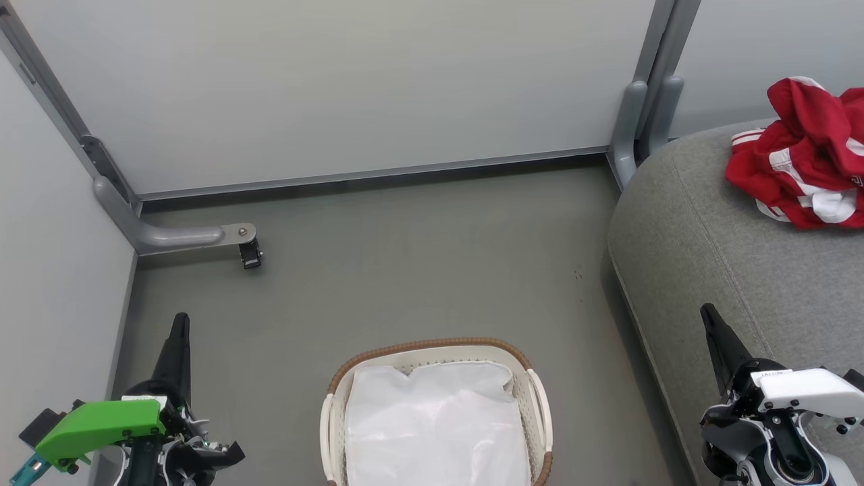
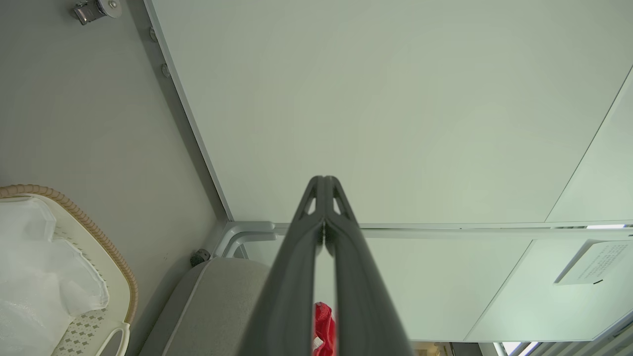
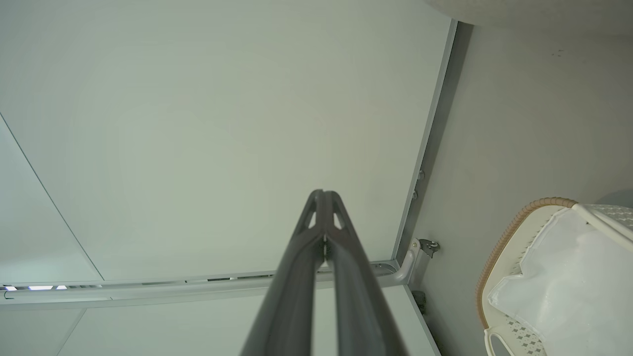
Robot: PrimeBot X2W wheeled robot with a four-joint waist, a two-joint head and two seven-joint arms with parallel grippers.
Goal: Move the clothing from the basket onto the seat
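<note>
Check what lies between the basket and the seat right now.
Bare grey floor separates the basket from the seat; the head view shows it.

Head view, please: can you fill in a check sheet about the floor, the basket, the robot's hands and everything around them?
Surface: grey floor, smooth, a few tiny dark specks.
Job's things: basket stands on the floor with crumpled white fabric inside; red-and-white garment lies on the seat.
Clutter: nothing seen.
Grippers: left gripper and right gripper both shut, holding nothing, apart from the basket.
Cables: nothing seen.
Surroundings: pale partition panels; a caster foot at the left.
</note>
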